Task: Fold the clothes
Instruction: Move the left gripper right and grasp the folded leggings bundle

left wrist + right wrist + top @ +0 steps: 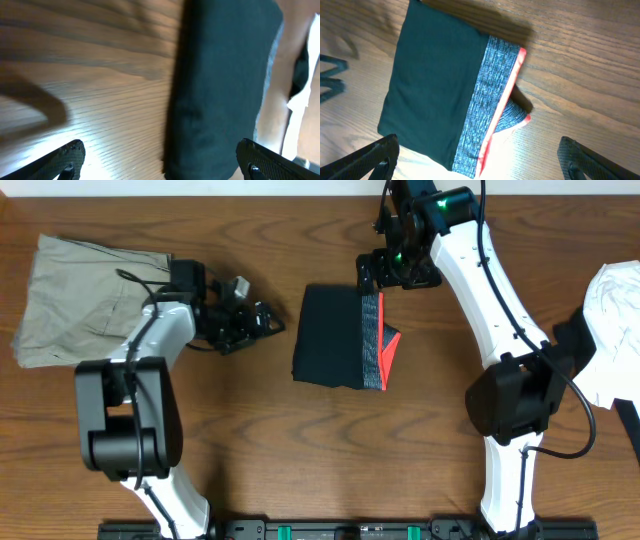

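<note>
The clothes [333, 336] lie folded into a compact black rectangle in the middle of the table, with the grey-and-red waistband [377, 340] along the right edge. My right gripper [395, 280] hovers open just beyond the waistband's far end, holding nothing. In the right wrist view the clothes [435, 85] and waistband [492, 95] lie below the open right gripper [480, 160]. To the left of the fold, my left gripper [268, 320] stands open and apart from it. The left wrist view shows the black clothes [225, 85] ahead of the open left gripper [162, 160].
Khaki-beige trousers [80, 300] lie at the far left behind the left arm. A white garment [620, 330] lies at the right edge. Bare wooden table [300, 450] surrounds the fold.
</note>
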